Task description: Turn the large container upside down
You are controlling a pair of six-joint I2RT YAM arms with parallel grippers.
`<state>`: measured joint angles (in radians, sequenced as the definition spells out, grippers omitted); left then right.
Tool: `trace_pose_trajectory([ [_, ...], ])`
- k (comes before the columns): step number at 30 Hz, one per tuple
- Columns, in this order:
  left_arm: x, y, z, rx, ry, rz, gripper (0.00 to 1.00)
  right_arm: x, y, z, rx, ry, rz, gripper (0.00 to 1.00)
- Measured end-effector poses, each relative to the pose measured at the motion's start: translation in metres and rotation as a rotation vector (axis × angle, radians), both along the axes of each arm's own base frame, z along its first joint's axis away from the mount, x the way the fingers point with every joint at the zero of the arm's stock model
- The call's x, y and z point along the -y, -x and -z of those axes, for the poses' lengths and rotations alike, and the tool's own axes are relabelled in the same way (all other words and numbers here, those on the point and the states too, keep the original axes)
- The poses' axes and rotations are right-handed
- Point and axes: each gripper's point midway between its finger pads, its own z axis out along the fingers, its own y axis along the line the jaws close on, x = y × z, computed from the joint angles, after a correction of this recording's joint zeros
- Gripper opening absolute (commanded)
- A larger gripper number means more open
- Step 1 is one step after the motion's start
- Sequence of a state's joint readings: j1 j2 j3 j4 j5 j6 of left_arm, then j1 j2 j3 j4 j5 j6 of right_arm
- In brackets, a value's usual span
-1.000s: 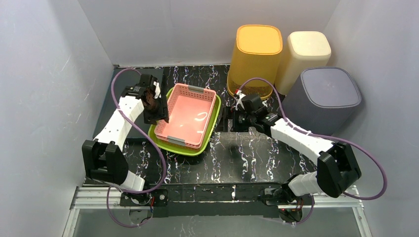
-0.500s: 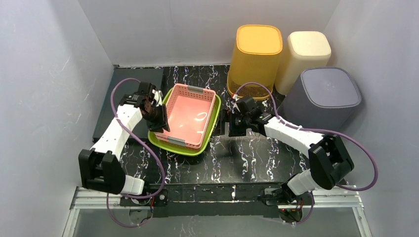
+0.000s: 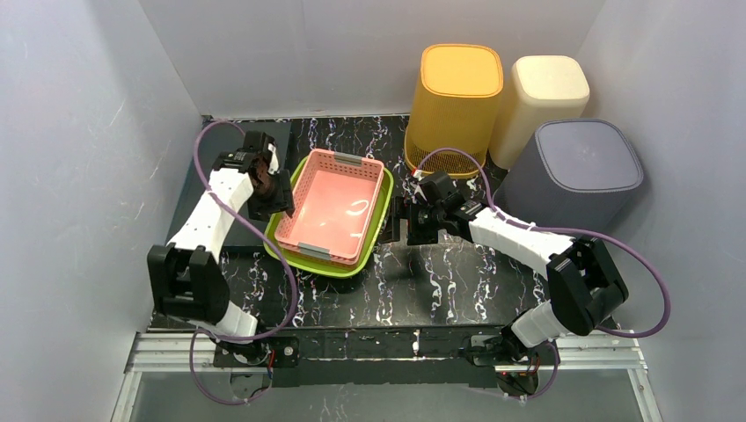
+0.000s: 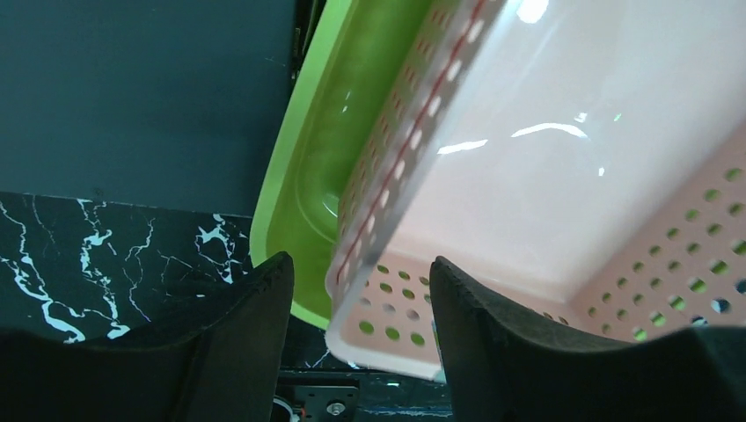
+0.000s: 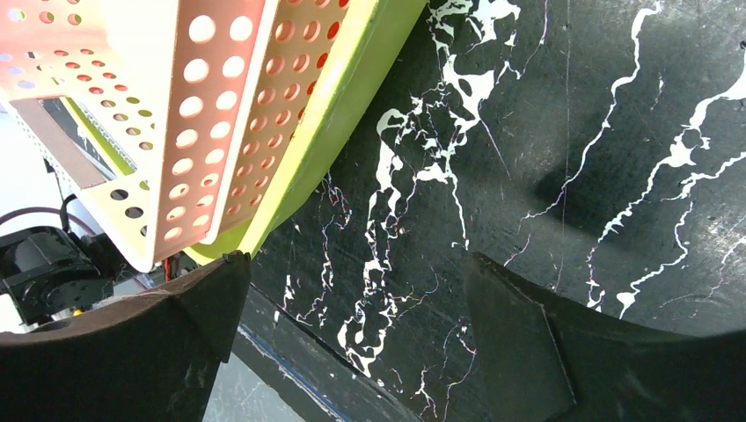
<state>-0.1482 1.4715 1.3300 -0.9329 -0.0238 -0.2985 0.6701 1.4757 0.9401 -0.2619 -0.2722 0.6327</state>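
A pink perforated basket (image 3: pixel 334 204) sits upright inside a larger lime-green tray (image 3: pixel 327 264) left of the table's middle. My left gripper (image 3: pixel 274 195) is open at their left side. In the left wrist view its open jaws (image 4: pixel 361 299) straddle the basket's (image 4: pixel 545 176) rim corner, with the green tray's (image 4: pixel 317 167) edge beside it. My right gripper (image 3: pixel 406 220) is open and empty just right of the tray. In the right wrist view it (image 5: pixel 352 299) is over bare table, with the tray (image 5: pixel 339 101) and basket (image 5: pixel 220 114) at upper left.
Three tall bins stand upside down at the back right: yellow (image 3: pixel 457 97), cream (image 3: pixel 544 97) and grey (image 3: pixel 581 171). A dark mat (image 3: pixel 207 176) lies at the back left. Grey walls close in both sides and the back.
My left gripper dipped along the basket's left side, then drew back up a little. My right gripper has moved down slightly. The basket and tray have not moved.
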Motion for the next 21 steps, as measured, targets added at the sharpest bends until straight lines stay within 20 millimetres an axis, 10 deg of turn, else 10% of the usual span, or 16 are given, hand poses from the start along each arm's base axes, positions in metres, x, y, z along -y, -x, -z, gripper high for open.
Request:
trace_pose_trajectory([
  [14, 0.024, 0.034, 0.040, -0.145, 0.149, 0.088, 0.02, 0.001, 0.001, 0.001, -0.010, 0.004, 0.004, 0.99],
  [21, 0.053, 0.060, 0.038, -0.148, 0.318, 0.134, 0.00, 0.013, -0.006, 0.000, 0.009, 0.054, 0.090, 0.99],
])
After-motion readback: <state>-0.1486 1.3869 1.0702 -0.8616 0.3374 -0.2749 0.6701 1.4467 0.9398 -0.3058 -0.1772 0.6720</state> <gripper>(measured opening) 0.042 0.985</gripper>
